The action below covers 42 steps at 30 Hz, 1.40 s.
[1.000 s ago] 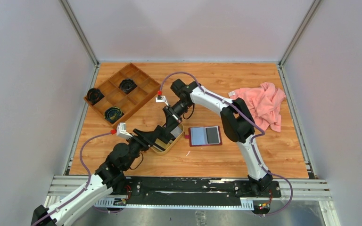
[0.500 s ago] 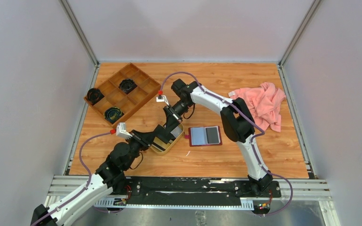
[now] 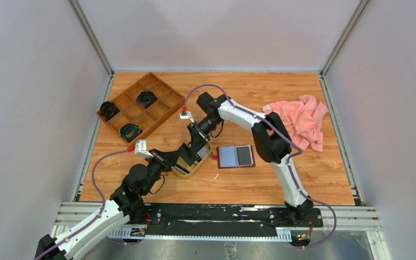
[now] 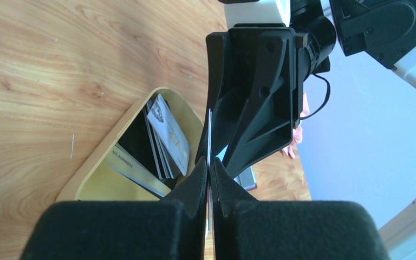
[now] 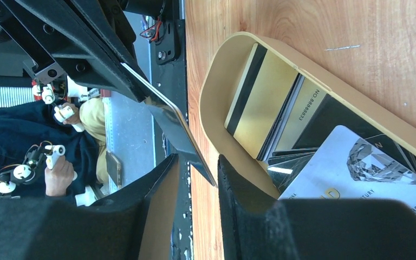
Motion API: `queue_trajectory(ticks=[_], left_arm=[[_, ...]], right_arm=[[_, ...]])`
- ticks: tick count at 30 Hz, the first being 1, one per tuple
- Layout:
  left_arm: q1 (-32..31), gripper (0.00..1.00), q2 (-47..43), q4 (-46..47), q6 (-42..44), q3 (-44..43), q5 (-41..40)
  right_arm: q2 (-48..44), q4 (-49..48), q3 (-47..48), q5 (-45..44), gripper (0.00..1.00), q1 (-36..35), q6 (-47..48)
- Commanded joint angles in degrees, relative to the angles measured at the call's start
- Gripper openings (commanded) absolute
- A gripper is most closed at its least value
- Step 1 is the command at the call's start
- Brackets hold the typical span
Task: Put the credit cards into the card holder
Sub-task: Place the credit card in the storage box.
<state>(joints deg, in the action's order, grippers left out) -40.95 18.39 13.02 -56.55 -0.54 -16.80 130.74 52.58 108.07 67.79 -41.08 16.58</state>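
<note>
My left gripper [image 4: 209, 168] is shut on one credit card, seen edge-on [image 4: 209, 130], just above the oval tan tray [image 4: 95, 168]. That card [image 5: 165, 116] still reaches between the fingers of my right gripper [image 5: 197, 162], which stands open around it with gaps on both sides. Both grippers [image 3: 192, 150] meet over the tray [image 3: 187, 173]. Several more credit cards [image 5: 262, 103] lie in the tray, gold, black and a greyish-white one [image 5: 352, 168]. The dark red card holder [image 3: 236, 156] lies open and flat on the table, right of the tray.
A brown compartmented wooden box [image 3: 141, 105] with dark round items sits at the back left. A pink cloth [image 3: 303, 120] is bunched at the back right. Metal rails run along the table's sides and near edge.
My left gripper has closed on the card. My right gripper, shut on that card before, has opened. Neither arm has shifted noticeably.
</note>
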Motion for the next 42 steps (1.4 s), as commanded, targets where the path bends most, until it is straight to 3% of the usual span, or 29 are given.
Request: queue_trajectory(ticks=[1, 11, 19, 32, 42], left_arm=[[1.0, 0.00, -1.8, 1.4, 5.0, 5.5, 1.3], [4.8, 0.00, 1.6, 2.5, 7.1, 5.9, 4.7], [9.7, 0.00, 1.2, 6.9, 9.0, 7.2, 12.9], [19.0, 0.00, 23.1, 36.6, 9.0, 9.1, 34.0], [20.8, 0.00, 28.2, 42.2, 8.6, 9.1, 38.7]], right_arm=[[-2.1, 1.6, 0.7, -1.0, 0.37, 0.5, 1.6], [-2.7, 1.7, 1.1, -1.2, 0.41, 2.4, 2.4], [-2.2, 1.7, 2.7, 2.2, 0.40, 4.1, 4.8], [-2.7, 2.2, 3.0, 8.0, 0.39, 4.5, 9.5], [-4.9, 2.9, 2.6, 11.1, 0.28, 6.7, 11.1]])
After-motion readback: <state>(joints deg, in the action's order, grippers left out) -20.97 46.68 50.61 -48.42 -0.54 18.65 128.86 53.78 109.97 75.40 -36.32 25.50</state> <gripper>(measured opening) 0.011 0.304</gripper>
